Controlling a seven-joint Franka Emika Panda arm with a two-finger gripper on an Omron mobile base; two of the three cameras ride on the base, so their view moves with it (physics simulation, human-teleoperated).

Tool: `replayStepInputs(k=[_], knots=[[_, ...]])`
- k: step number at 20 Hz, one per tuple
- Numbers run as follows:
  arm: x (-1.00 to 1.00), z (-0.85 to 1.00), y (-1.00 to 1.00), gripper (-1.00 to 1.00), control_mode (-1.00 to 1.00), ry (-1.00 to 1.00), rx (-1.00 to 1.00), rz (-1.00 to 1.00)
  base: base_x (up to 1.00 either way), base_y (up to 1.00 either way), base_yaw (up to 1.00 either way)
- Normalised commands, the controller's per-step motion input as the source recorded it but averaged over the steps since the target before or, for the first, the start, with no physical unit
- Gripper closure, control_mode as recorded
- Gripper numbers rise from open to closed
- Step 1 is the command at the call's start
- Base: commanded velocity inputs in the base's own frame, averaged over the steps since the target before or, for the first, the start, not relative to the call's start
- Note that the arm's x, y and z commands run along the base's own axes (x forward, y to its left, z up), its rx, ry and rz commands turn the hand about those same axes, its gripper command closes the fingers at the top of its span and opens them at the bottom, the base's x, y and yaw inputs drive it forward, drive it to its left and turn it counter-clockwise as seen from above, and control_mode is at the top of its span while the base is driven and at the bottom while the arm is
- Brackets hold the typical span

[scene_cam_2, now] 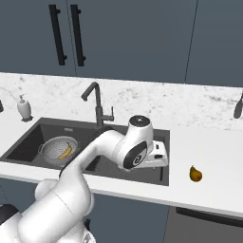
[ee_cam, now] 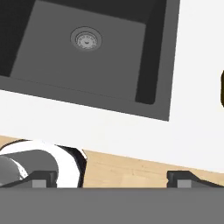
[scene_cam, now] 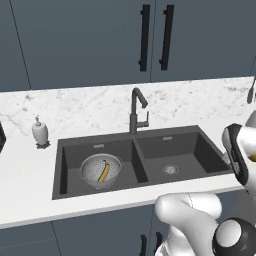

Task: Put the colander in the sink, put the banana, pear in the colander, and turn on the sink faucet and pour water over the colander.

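Right base view: your gripper hangs wide open and empty over the sink's right basin.
The banana already lies in the colander, so you go for the pear beside the sink.

One colander, one banana, one pear, one faucet, one soap dispenser, two sink basins.

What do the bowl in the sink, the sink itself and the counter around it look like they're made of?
The colander looks like brushed metal: silver-grey, dotted with holes. The sink looks like matte dark composite or stone: charcoal, no shine, though that's a guess. The counter looks like smooth white stone or composite: plain, no veining.
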Motion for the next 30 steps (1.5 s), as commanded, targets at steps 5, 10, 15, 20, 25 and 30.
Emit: replayStepInputs(k=[5,10,15,20,25,30], knots=[[0.10,-0.02,-0.67,-1.00,-1.00,0.00,0.00,0.01,0.00,0.00,0.00],[0.22,-0.01,-0.59,-1.00,-1.00,0.04,-0.01,0.02,0.00,0.00,0.00],[0.17,-0.01,-0.56,-1.00,-1.00,0.08,-0.06,0.00,0.00,0.00,0.00],[0.16,-0.01,-0.52,-1.00,-1.00,0.05,-0.06,0.00,0.00,0.00,0.00],[0.09,-0.26,-0.46,-1.00,-1.00,0.00,0.00,0.12,0.00,0.00,0.00],[0.22,-0.09,-0.27,-1.00,-1.00,0.00,0.00,0.17,0.00,0.00,0.00]])
